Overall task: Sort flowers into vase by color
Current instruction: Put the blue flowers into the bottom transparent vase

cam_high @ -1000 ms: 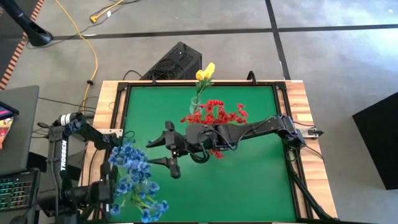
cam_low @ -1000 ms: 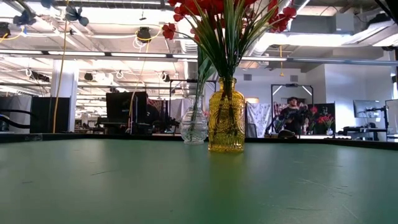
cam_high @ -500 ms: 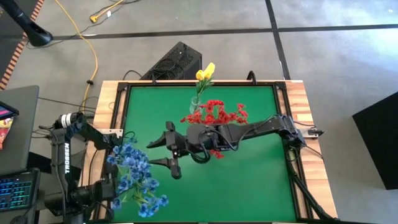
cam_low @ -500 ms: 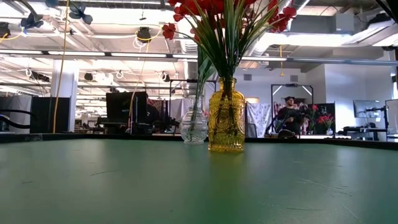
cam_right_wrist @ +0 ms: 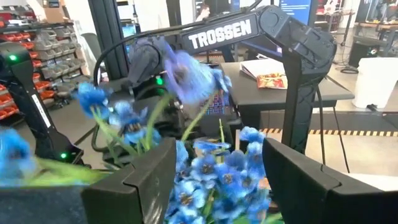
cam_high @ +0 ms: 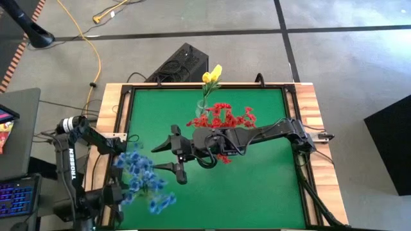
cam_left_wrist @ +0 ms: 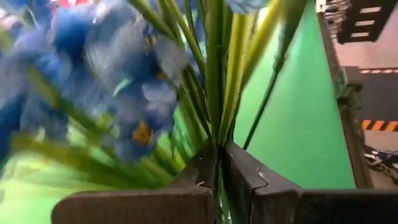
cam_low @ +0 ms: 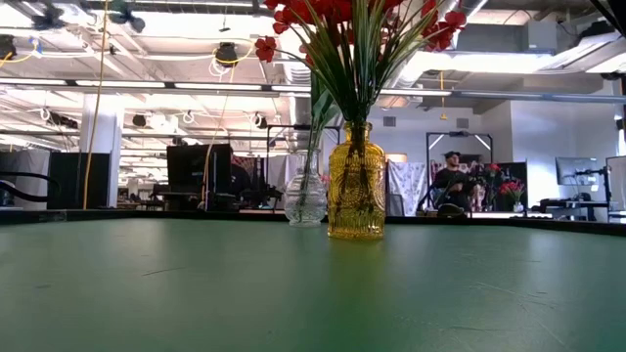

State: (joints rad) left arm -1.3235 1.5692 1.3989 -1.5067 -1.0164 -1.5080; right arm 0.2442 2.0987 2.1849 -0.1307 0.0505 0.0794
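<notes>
Blue flower spray (cam_high: 142, 183) is pinched by its stems in my left gripper (cam_high: 114, 196), fingers (cam_left_wrist: 245, 183) pressed together on them, blooms fanning out over the near-left corner of the green mat (cam_high: 257, 186). Right gripper (cam_high: 173, 156) sits mid-mat, jaws spread wide with nothing in them, just beside the blue blooms. Beyond it: amber vase (cam_low: 356, 183) with red flowers (cam_high: 221, 117); clear vase (cam_low: 305, 198) with yellow flowers (cam_high: 212, 75).

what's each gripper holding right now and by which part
The left gripper is shut on the blue flowers, clamping their green stems. The right gripper is open, holding nothing.
</notes>
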